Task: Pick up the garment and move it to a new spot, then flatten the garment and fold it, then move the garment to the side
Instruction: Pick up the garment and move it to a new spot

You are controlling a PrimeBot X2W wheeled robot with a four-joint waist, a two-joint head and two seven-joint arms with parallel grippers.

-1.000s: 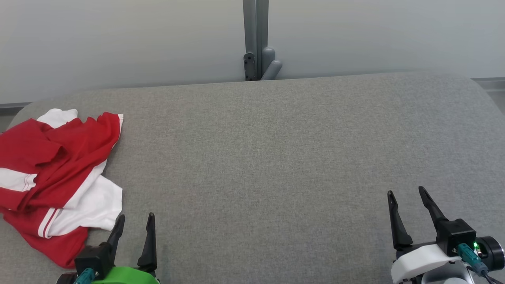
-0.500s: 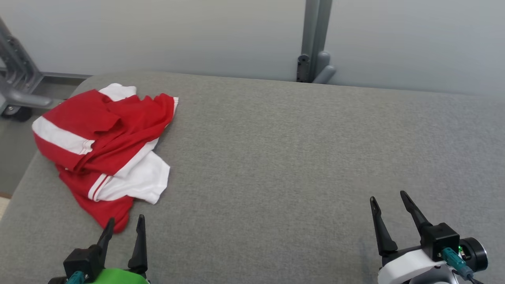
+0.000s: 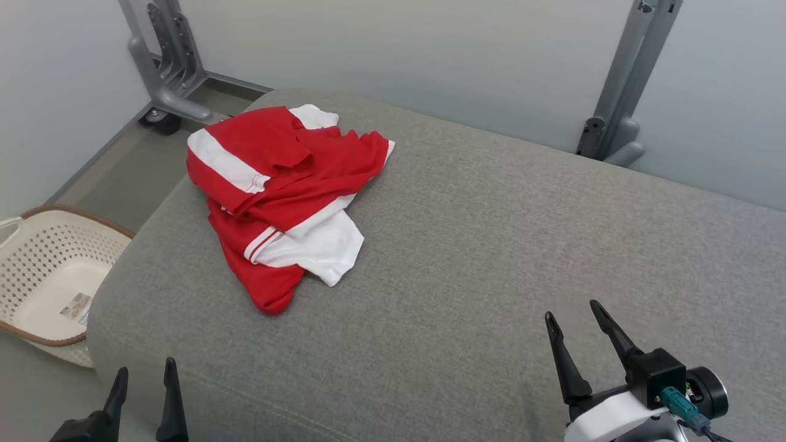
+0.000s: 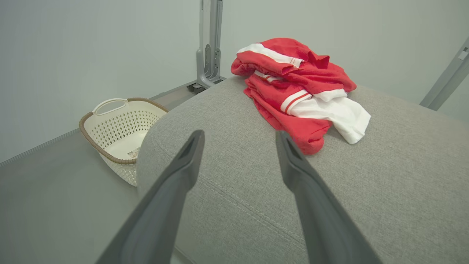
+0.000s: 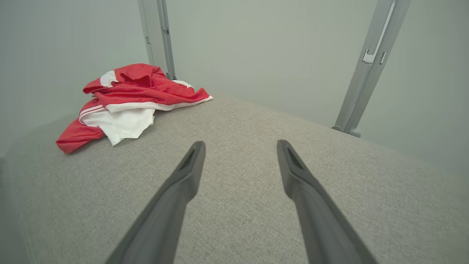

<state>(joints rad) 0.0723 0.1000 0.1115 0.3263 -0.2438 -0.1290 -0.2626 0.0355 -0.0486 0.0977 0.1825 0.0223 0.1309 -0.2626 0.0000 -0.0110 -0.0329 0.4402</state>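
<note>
Heaped on the grey padded desk (image 3: 491, 245) near its far left corner, the garment (image 3: 279, 190) — red cloth with white bands and a white panel, rumpled and lapped over itself, one red tip pointing toward the near edge. Not flattened, not folded. Touched by neither arm.

Low at the bottom left of the head view, the left gripper (image 3: 145, 368), by the near left corner of the desk, fingers (image 4: 183, 165) spread wide and holding nothing. In the left wrist view, aimed over the rounded desk corner, with the garment ahead and a little to the right, clear of the tips.

At the lower right of the head view, the right gripper (image 3: 571, 310), above bare grey fabric, fingers likewise wide apart and empty — well apart from the garment, which lies far off to the left in the right wrist view.

On the floor (image 3: 123, 172) just beside the left end of the desk, a cream perforated basket (image 3: 37, 258) with a brown rim and a paper label (image 3: 77, 305) on its bottom. Behind the desk, a grey metal post (image 3: 620, 92) against the pale wall (image 3: 430, 61); at the far left, a wheeled stand (image 3: 166, 67).
</note>
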